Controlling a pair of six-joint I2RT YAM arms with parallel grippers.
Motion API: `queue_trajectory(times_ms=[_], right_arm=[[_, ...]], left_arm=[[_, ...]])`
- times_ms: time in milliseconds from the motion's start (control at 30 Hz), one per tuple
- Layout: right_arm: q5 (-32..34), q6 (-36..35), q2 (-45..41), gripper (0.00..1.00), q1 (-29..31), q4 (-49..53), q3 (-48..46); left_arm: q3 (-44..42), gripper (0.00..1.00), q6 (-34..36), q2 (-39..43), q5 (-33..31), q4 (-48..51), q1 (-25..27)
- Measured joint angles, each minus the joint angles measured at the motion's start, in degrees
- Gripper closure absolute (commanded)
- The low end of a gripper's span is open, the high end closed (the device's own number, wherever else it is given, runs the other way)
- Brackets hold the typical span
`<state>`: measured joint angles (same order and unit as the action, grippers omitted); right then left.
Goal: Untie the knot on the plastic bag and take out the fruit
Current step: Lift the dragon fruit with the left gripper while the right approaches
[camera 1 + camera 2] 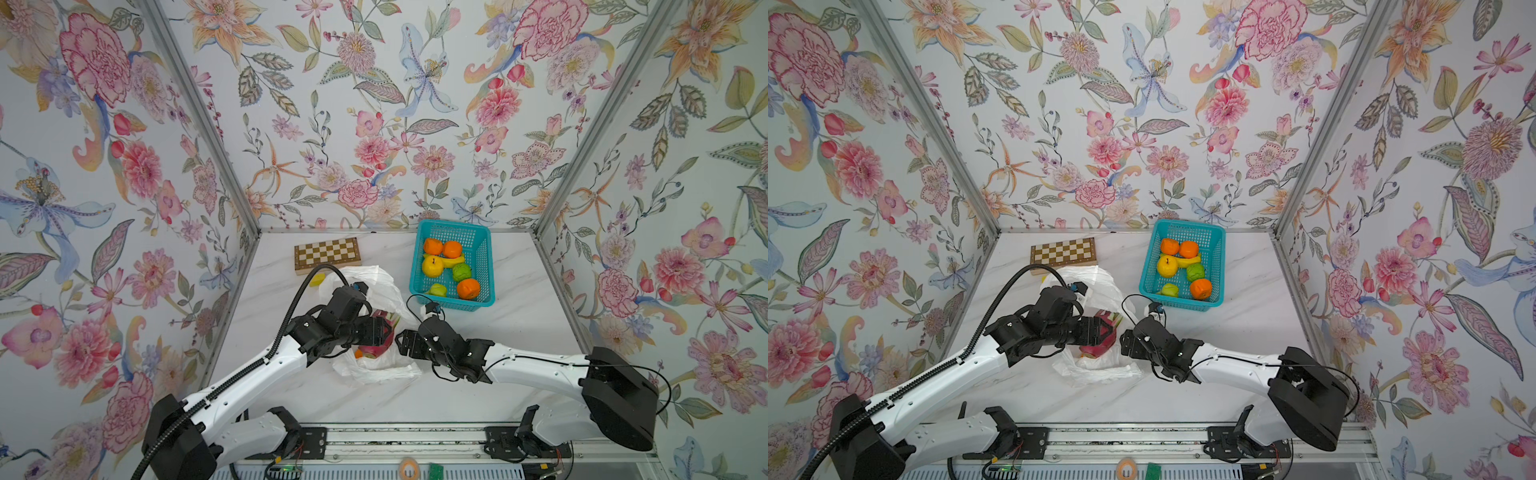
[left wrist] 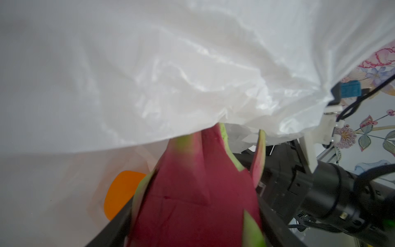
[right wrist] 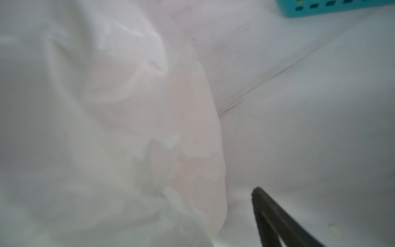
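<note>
In bag (image 2: 171,64), left tool (image 2: 194,210) part-open, clamping dragon fruit (image 2: 192,179).

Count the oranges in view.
3, all in the basket: one orange beside another at its far end, a third at its near right corner. An orange shape inside the bag, partly hidden, may be something else.

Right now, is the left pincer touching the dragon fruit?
Touching. The left wrist view shows the left pincer with both dark fingers pressed against the dragon fruit.
</note>
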<state>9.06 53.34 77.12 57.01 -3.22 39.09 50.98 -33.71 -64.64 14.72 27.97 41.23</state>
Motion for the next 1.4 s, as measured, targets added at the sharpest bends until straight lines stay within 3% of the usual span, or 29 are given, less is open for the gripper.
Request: queue_trajectory(times_ms=[200,400,600,767,900,1167,1400], right_arm=[[-3.23,-3.80,-12.63,0.04,-2.89,-1.99,-0.92],[-5.62,-8.22,-17.77,0.02,-7.45,-4.22,-0.79],[-6.25,-8.63,-9.97,0.17,-10.60,-1.11,6.56],[-5.35,-4.11,-1.55,0.22,-13.86,6.38,15.34],[-5.05,-1.29,1.79,0.23,-15.61,9.31,16.02],[-10.67,-0.13,9.97,0.17,-15.67,10.47,16.02],[-23.87,1.38,9.55,0.12,-15.45,1.62,15.45]], left_arm=[[-2.19,0.58,4.17,2.10,-0.13,-4.39,0.00],[-2.23,0.59,8.33,1.18,1.51,-7.85,-0.04],[-2.19,0.59,13.29,0.68,6.34,-11.15,-0.04],[-1.97,0.59,18.67,1.20,9.09,-11.02,-0.04],[-1.49,0.59,21.42,2.78,9.27,-9.86,-0.04],[-2.32,0.65,22.29,13.77,3.72,-12.13,-0.04],[-2.36,0.65,20.94,18.71,-4.83,-13.81,-0.11]])
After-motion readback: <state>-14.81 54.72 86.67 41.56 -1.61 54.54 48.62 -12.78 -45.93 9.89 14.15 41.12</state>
